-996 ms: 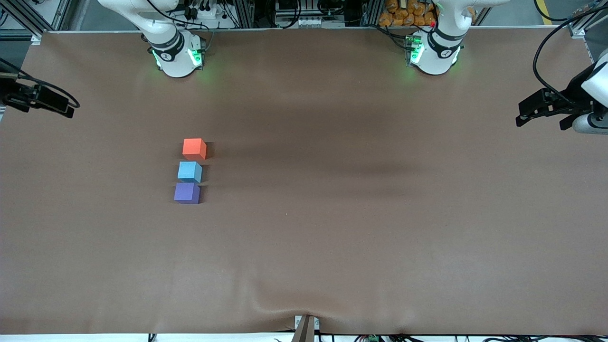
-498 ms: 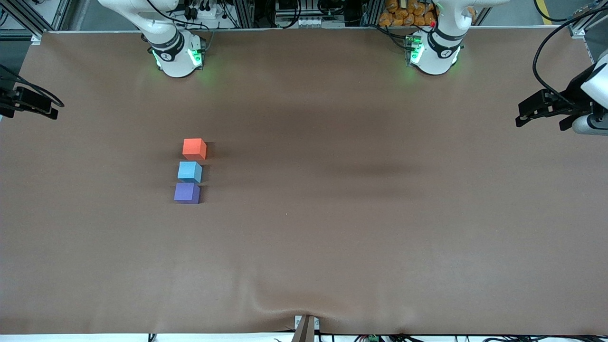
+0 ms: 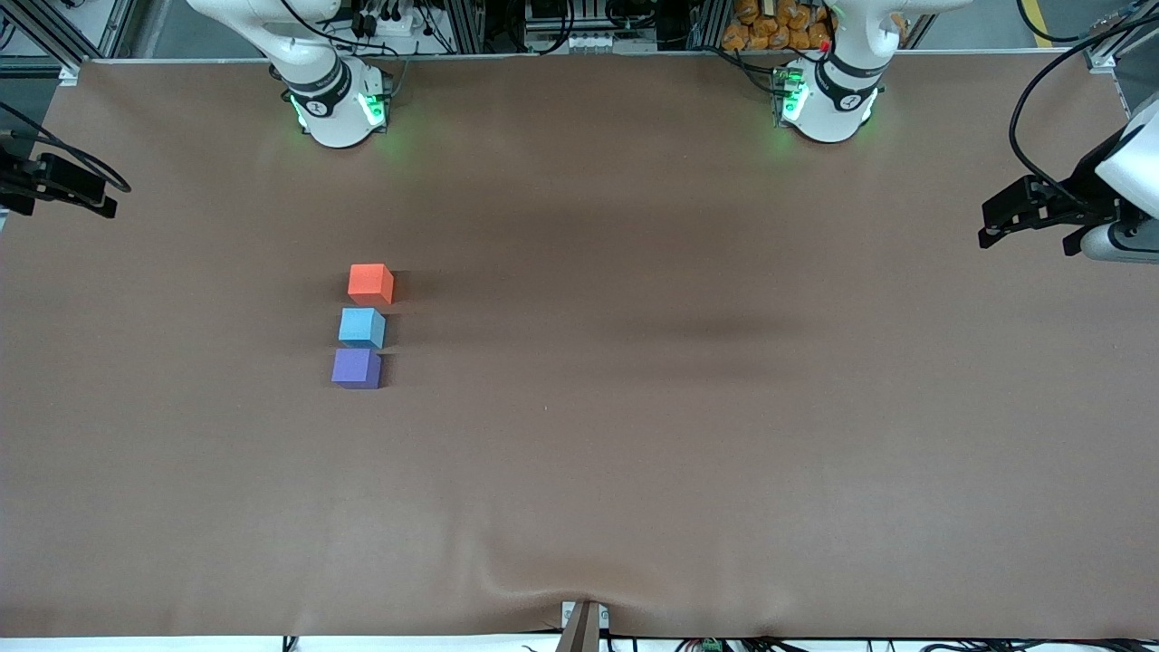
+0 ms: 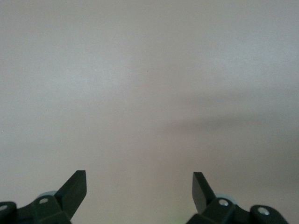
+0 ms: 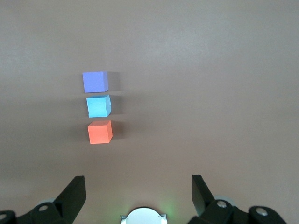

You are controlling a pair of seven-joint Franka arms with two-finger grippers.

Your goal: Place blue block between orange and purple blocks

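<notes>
Sitting between the orange block [image 3: 370,282] and purple block [image 3: 356,369], the blue block [image 3: 361,327] is looking placed; the left gripper [image 3: 996,234] and right gripper [image 3: 101,206] are hanging wide over the desk's [image 3: 688,435] ends, holding nothing.

both arms mostly cut off at the front view's side edges

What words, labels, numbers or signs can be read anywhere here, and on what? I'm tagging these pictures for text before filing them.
None can be read.
The orange block, blue block and purple block have plain faces.
The brown table cover is unmarked.
Small round marks on the bands of the two arm bases are too small to read.
</notes>
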